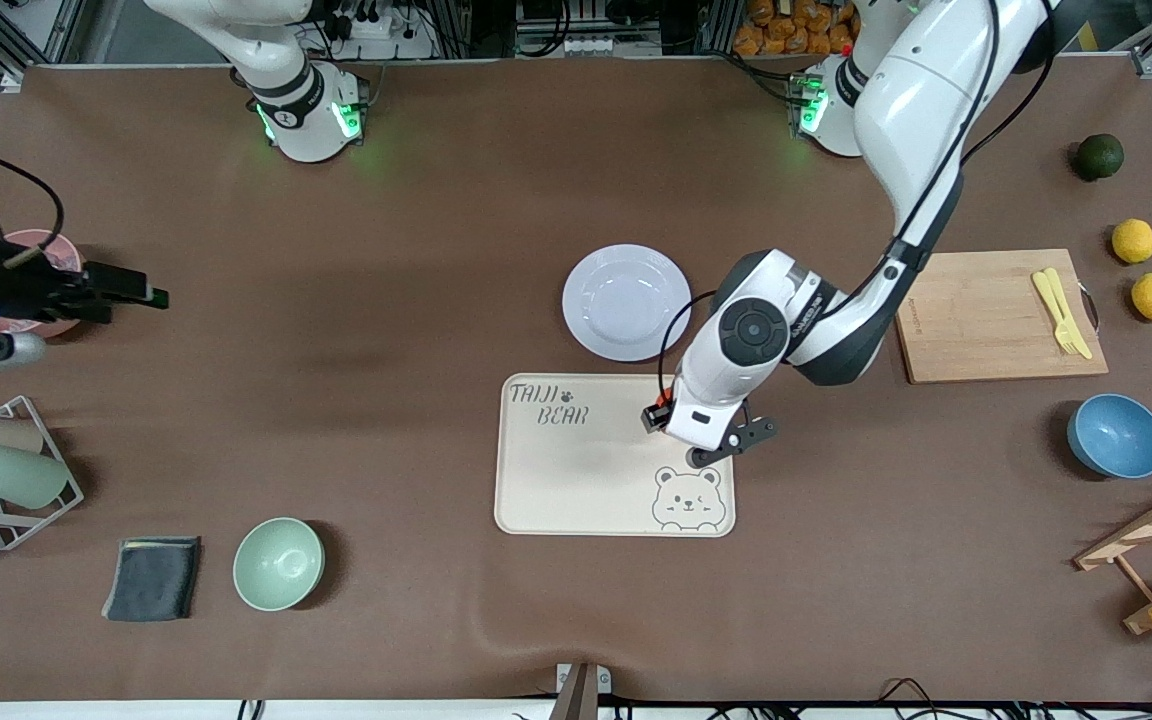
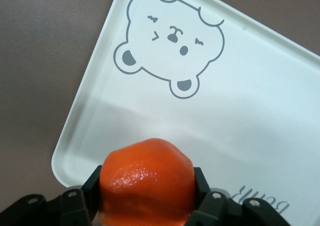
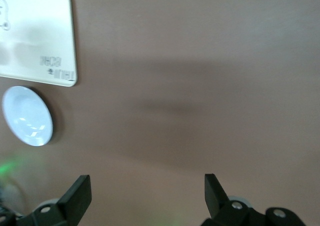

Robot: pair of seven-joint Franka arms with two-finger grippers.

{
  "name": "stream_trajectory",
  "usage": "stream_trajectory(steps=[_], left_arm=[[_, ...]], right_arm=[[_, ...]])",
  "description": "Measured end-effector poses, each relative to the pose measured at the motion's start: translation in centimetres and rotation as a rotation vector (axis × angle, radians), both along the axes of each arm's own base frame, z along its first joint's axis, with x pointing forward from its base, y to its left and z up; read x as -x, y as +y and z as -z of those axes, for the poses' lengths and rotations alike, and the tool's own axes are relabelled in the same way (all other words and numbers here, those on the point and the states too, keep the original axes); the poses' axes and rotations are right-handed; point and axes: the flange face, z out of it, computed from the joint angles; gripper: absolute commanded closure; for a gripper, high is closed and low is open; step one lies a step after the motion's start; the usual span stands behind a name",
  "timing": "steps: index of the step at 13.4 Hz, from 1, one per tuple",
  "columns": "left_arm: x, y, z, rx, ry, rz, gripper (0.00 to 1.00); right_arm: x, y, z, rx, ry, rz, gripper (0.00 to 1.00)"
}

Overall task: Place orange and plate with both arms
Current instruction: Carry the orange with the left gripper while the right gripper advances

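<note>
In the left wrist view my left gripper point(image 2: 147, 186) is shut on the orange point(image 2: 147, 176), a glossy red-orange fruit pinched between both black fingers. It hangs over the cream bear tray point(image 2: 250, 111), close to the printed bear. In the front view the left gripper point(image 1: 681, 425) is over that tray point(image 1: 576, 480), and the wrist hides the orange. The pale round plate point(image 1: 626, 300) lies bare on the table just farther from the front camera than the tray; it also shows as the plate point(image 3: 27, 116). My right gripper point(image 1: 136, 290) is moving, open, at the right arm's end, empty point(image 3: 147, 188).
A wooden board point(image 1: 976, 330) with yellow cutlery, two lemons point(image 1: 1133, 240), a dark green fruit point(image 1: 1097, 156) and a blue bowl point(image 1: 1116, 435) lie toward the left arm's end. A mint bowl point(image 1: 278, 563), grey cloth point(image 1: 153, 577), cup rack point(image 1: 6, 470) and pink bowl point(image 1: 41, 248) lie toward the right arm's end.
</note>
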Motion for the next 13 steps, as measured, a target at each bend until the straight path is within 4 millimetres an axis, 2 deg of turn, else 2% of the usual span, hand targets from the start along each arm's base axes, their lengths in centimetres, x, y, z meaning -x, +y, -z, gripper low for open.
stream_trajectory(steps=[3, 5, 7, 13], left_arm=[[0.5, -1.5, 0.5, -0.008, -0.003, -0.002, 1.00], [0.9, -2.2, 0.4, -0.008, -0.004, 0.004, 1.00], [1.8, -3.1, 0.5, -0.029, 0.021, 0.019, 1.00], [8.3, -7.6, 1.3, -0.146, 0.153, 0.009, 1.00]], right_arm=[[0.0, 1.4, 3.5, -0.057, 0.016, 0.027, 0.00], [0.1, 2.5, 5.1, -0.077, 0.020, 0.032, 0.00], [0.2, 3.1, 5.5, -0.081, 0.022, 0.028, 0.00], [0.3, 3.2, 5.7, -0.089, 0.025, 0.032, 0.00]])
